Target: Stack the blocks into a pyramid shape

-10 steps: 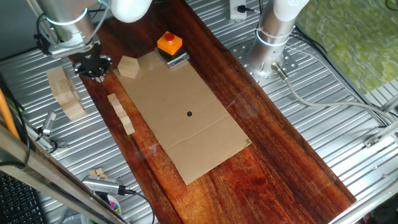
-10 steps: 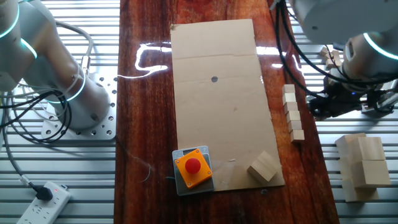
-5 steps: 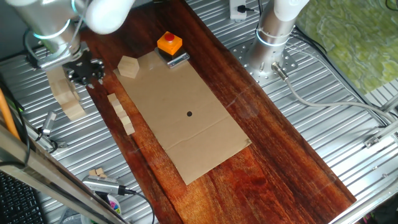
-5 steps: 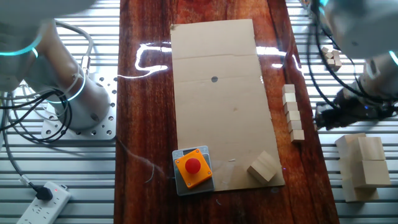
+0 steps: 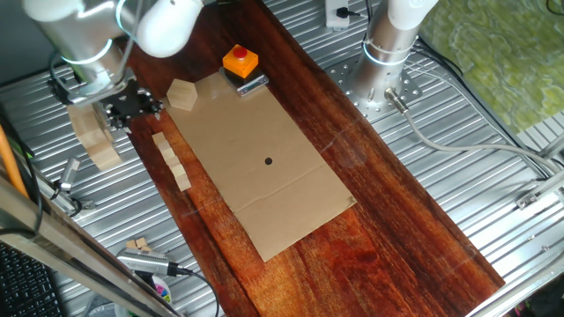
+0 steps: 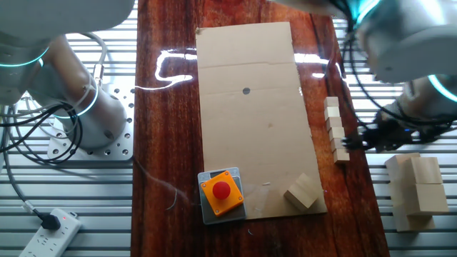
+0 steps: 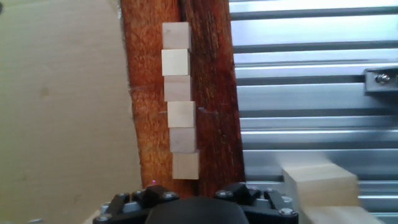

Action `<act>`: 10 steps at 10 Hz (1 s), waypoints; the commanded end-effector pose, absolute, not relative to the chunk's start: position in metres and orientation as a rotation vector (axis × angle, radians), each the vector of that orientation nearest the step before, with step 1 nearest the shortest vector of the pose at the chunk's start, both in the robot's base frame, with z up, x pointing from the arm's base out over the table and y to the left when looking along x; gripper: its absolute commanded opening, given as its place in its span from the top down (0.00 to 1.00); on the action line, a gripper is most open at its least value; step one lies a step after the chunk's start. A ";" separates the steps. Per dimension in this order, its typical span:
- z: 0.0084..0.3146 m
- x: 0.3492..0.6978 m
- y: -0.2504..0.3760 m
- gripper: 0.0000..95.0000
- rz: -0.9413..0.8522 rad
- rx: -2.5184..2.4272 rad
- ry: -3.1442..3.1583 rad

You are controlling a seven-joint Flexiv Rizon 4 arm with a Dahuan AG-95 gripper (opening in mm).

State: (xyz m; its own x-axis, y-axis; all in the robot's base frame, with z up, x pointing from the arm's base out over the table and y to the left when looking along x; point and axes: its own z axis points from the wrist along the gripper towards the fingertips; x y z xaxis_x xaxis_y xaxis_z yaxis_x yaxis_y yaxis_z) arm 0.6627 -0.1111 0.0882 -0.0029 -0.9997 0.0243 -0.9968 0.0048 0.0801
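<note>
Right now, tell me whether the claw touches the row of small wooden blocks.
Apart. The hand view shows the row of blocks lying clear ahead of the claw, with nothing gripped.

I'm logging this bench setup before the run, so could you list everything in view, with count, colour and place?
blocks: six, pale wood, in a row on the wooden board's edge
cardboard sheet: one, brown, on the board
faceted wood chunk: one, pale, at the cardboard's corner
red button: one, on an orange box
wooden slabs: pale, on the metal table
second arm's base: one, silver, bolted to the table
power strip: one, white
tool: black, near the row's end
</note>
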 end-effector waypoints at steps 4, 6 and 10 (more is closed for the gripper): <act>0.061 0.652 -0.103 0.20 -0.022 2.169 -2.188; 0.054 0.648 -0.101 0.40 0.009 2.199 -2.186; 0.039 0.646 -0.100 0.40 0.040 2.224 -2.191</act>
State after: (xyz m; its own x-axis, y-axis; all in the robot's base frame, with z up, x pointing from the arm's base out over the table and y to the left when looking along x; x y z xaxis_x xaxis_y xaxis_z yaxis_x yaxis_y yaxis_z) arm 0.6461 -0.1002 0.0373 0.0176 -0.9994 0.0312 -0.9998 -0.0178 -0.0063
